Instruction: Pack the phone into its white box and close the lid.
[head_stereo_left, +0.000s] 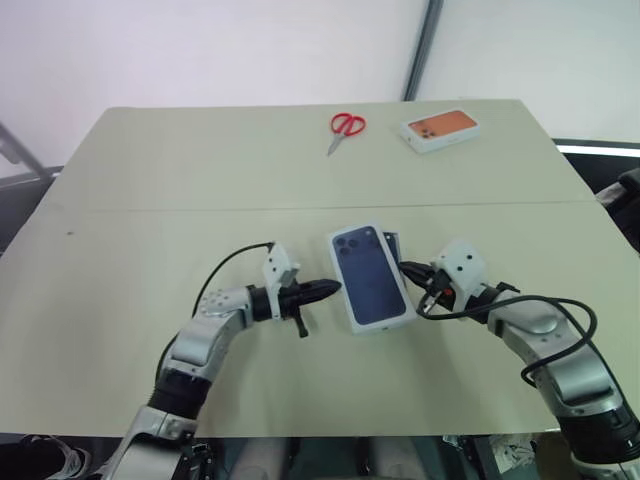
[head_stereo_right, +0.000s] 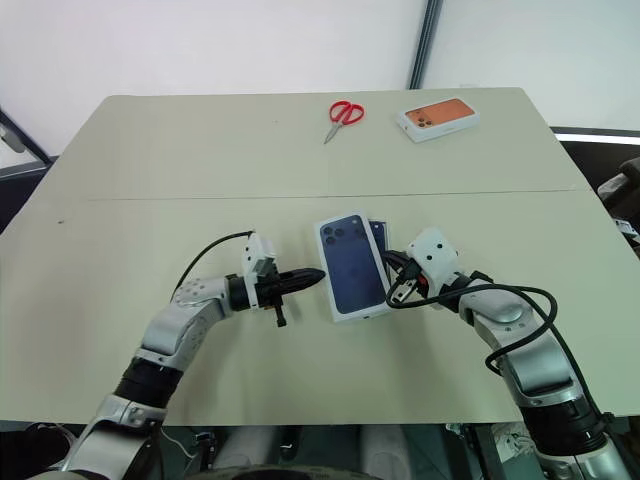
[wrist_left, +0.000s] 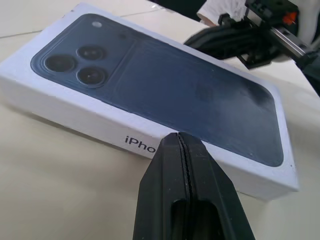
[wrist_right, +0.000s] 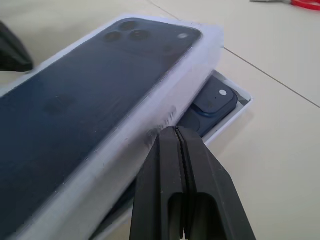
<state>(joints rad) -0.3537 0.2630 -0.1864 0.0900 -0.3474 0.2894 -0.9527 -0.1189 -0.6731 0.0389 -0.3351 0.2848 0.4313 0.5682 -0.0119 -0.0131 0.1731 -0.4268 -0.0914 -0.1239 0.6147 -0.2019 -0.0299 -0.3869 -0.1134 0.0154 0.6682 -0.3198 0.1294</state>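
While the lid (head_stereo_left: 370, 277) sits askew over the white box (wrist_right: 235, 107) on the tabletop (head_stereo_left: 150, 200), the phone (wrist_right: 212, 105) peeks out from beneath; both hands are clenched empty. Left hand (head_stereo_left: 335, 288) points at one long side; right hand (head_stereo_left: 405, 268) at the other.

The lid (head_stereo_left: 371, 277), askew over the white box (wrist_right: 235, 112), lies between left end effector (head_stereo_left: 335, 289) and right end effector (head_stereo_left: 405, 267); bare table (head_stereo_left: 200, 180) stretches beyond both.

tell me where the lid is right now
In the head views the lid sits mid-table between both shut pincers, askew over the white box, leaving the phone partly uncovered.
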